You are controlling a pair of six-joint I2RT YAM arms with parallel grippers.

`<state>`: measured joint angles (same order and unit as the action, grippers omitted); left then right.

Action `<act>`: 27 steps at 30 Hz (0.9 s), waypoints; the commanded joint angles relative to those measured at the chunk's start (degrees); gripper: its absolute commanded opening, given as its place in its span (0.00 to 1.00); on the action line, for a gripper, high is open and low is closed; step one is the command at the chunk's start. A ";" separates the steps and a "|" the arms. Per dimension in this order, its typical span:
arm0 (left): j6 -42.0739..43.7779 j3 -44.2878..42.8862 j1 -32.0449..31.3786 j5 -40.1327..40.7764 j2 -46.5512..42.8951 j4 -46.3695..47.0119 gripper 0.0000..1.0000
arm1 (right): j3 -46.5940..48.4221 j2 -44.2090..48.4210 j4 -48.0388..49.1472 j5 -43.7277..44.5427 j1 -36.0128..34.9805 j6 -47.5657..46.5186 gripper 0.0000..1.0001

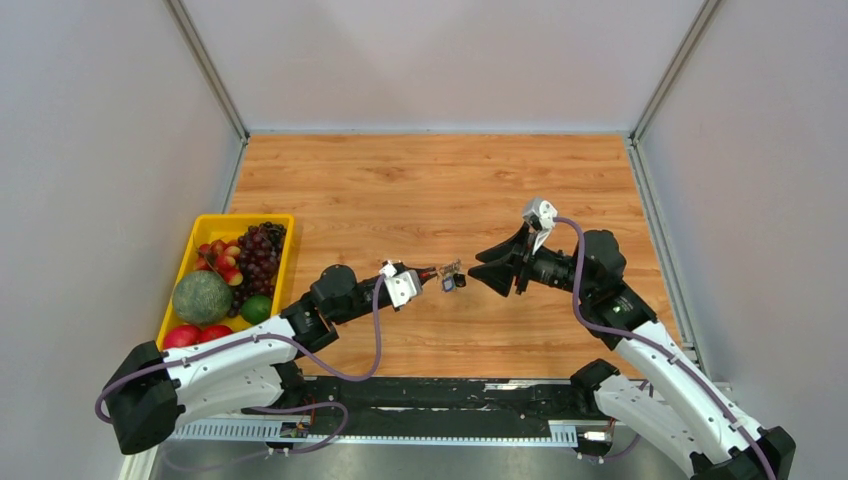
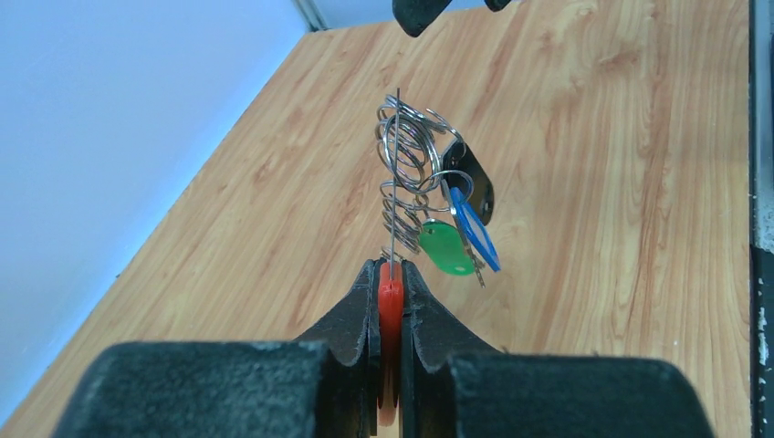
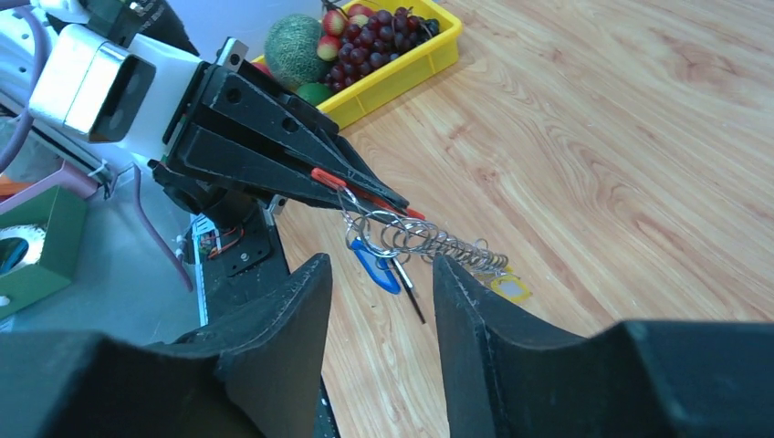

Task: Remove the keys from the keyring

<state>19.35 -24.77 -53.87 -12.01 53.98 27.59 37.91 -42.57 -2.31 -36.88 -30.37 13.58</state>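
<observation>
Left jaws clenched on red clip (image 2: 391, 306), keyring (image 2: 406, 151) held off the worktop (image 2: 593, 182)
Strung out lengthwise toward the right jaws with keys (image 2: 447, 246) dangling off the coils; those parted, just short of the far end, gripping nothing.

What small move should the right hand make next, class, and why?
Probably ease the right hand forward and close on the blue key. The left hand clamps the keyring by its red clip, and that key hangs just ahead of the open fingers, untouched.
</observation>
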 commanded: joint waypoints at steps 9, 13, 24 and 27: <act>0.88 -1.19 -0.07 -0.92 -1.95 2.24 0.00 | -0.62 -0.96 4.11 -4.05 -2.92 -1.72 0.43; -0.85 -2.26 -0.05 5.17 -1.70 1.18 0.00 | -1.44 -1.04 4.06 -1.65 -4.69 -1.56 0.43; -2.74 -3.21 -0.05 9.63 -1.81 0.17 0.00 | -2.71 -4.62 10.29 7.35 -12.06 -0.21 0.43; -3.32 -3.54 -0.08 10.17 -1.77 -0.02 0.00 | -3.01 -6.29 12.51 8.88 -13.36 0.32 0.40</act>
<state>17.65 -24.86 -53.87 -3.22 53.36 25.08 35.29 -47.35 3.68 -31.46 -42.17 13.04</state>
